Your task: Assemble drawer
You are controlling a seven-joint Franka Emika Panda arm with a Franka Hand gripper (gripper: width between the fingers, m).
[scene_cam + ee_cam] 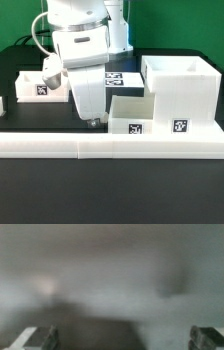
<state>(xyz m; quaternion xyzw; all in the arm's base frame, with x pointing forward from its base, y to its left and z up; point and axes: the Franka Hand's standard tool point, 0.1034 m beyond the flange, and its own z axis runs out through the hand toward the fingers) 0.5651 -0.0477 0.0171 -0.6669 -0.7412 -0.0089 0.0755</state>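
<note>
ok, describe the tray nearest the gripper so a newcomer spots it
Find the big open casing on the exterior view's right, behind the long low wall. The tray sits beside it toward the gripper, along that wall. It is far lower than the casing, and the other tray stands alone at that view's far left.

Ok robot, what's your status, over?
Claw open, low beside tray. Tray not yet in casing. Border wall close to claw.
</note>
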